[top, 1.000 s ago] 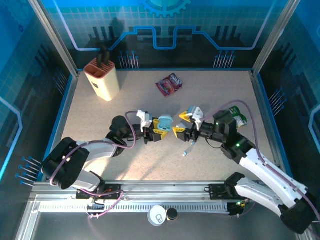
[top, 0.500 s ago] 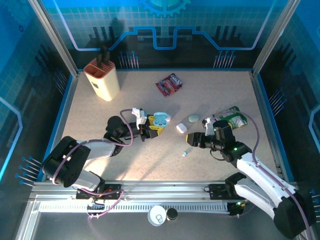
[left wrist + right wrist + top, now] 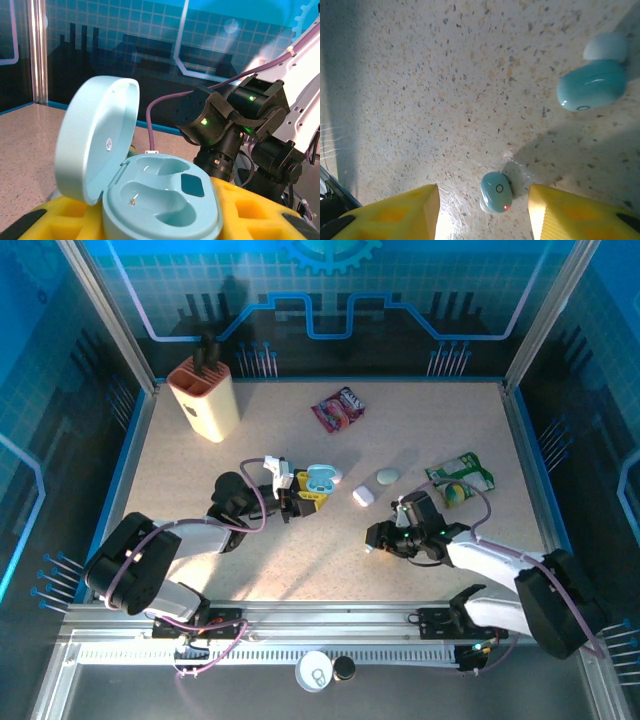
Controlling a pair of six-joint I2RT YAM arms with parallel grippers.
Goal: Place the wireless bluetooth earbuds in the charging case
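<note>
Teal earbud (image 3: 496, 192) between yellow fingers (image 3: 395, 212), another beyond

Tabletop (image 3: 445, 75) is showing beige, flecked with dark and tan speckle. Lower earbud (image 3: 496, 192) is reading glossy teal, carrying a thin dark ring and a glowing red dot. Upper earbud (image 3: 591, 91) is showing the same teal with a paler tip. Charging case (image 3: 150, 195) is showing pale blue-teal, with a dark rectangle inside. Right gripper (image 3: 485, 220) and left gripper (image 3: 160, 227) are both showing yellow fingers. Back wall (image 3: 400, 300) is displaying a blue grid with cyan line tracing. Knife block (image 3: 203, 400) is reading tan, its handles black. Snack packet (image 3: 339, 409) is showing dark red; second packet (image 3: 460, 475) green and white. Arm cable (image 3: 265, 525) is showing purple.
</note>
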